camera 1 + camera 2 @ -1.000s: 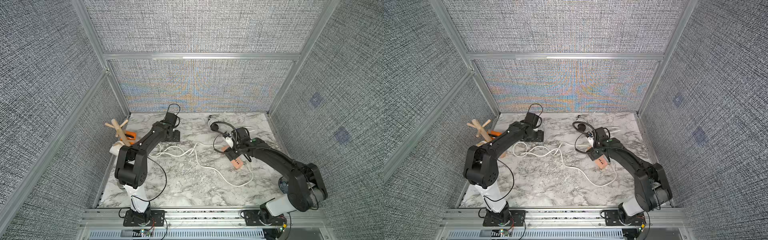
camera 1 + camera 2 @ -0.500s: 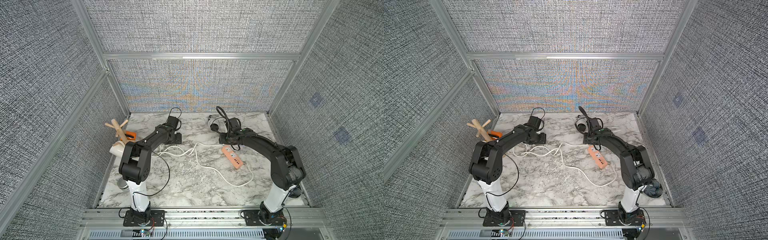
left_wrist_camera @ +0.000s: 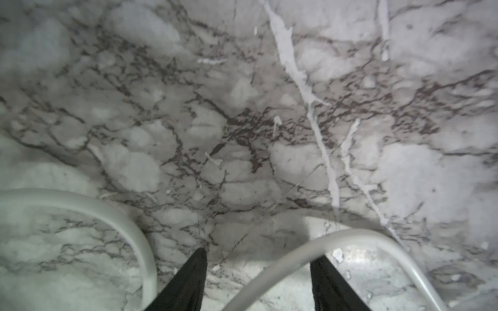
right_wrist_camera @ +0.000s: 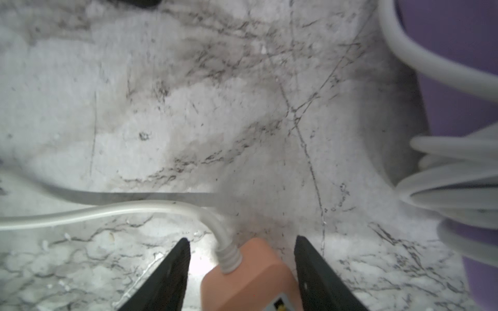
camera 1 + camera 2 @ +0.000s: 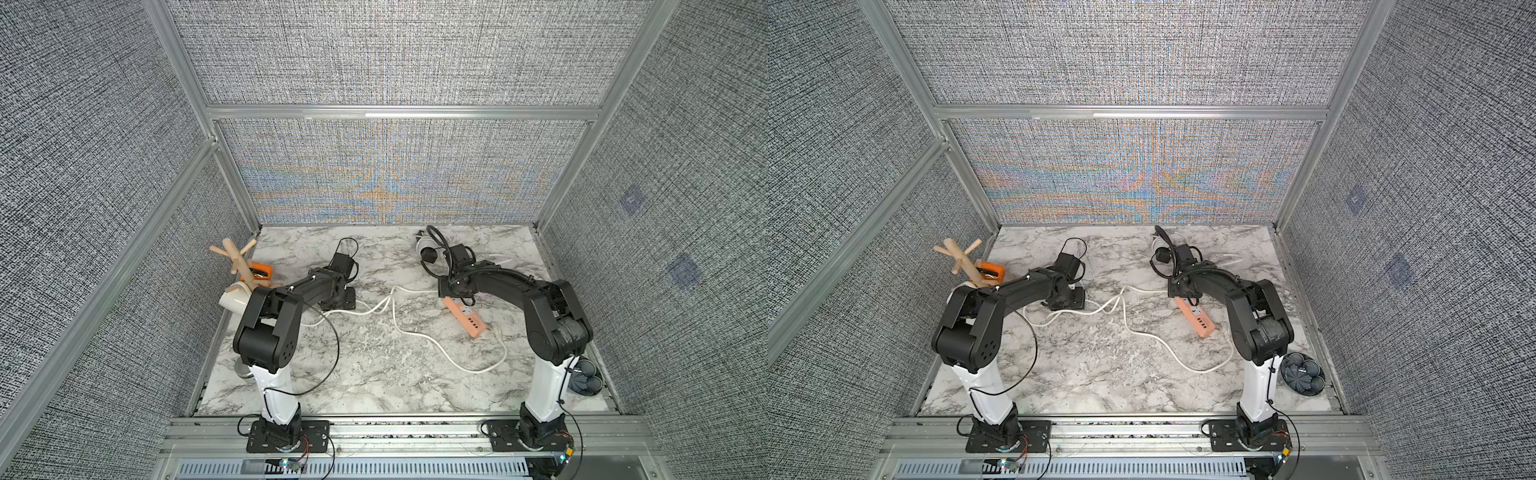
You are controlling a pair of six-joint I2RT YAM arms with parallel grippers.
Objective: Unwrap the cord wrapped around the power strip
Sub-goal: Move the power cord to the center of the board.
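Marble tabletop [image 3: 242, 107] fills both wrist views. Right gripper [image 4: 241, 241] is spread, the power strip [image 4: 250, 280] end lying between its jaws with a lit gap at one side. Left gripper [image 3: 258, 255] is spread; the cord [image 3: 350, 237] arches across one finger [image 3: 331, 285], contact unclear. Finger bases are cropped.

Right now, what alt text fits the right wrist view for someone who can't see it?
The corded end of the peach power strip sits between the open fingers of the right gripper. Its white cord bends away across the marble table; more white cable loops lie against a purple object at the edge.
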